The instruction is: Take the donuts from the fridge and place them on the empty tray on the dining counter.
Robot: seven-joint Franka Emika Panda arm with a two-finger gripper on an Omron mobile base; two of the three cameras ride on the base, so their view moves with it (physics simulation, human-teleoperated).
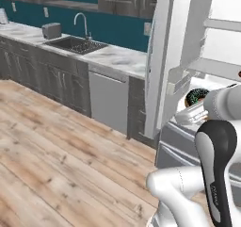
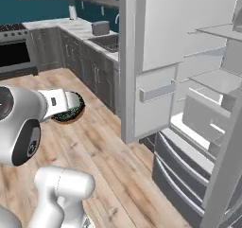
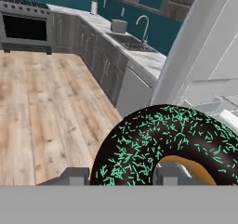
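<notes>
A donut [image 3: 158, 139] with dark icing and green sprinkles sits between my gripper's [image 3: 123, 176] fingers, one finger through its hole; the gripper is shut on it. From the left base the donut [image 1: 195, 96] hangs at the end of my arm, just in front of the open fridge [image 1: 162, 56]. From the right base the donut [image 2: 72, 110] and gripper [image 2: 71, 105] are over the wooden floor, left of the fridge [image 2: 156, 57], whose door stands open on white shelves and bottom drawers. The tray and the dining counter are out of view.
A marble worktop [image 1: 113, 56] over grey cabinets runs along the teal wall, with a sink [image 1: 75, 43], a toaster [image 1: 51, 30] and a dishwasher [image 1: 108, 101]. A stove [image 2: 16, 49] stands at the far left. Open wooden floor [image 1: 56, 160] lies to the left.
</notes>
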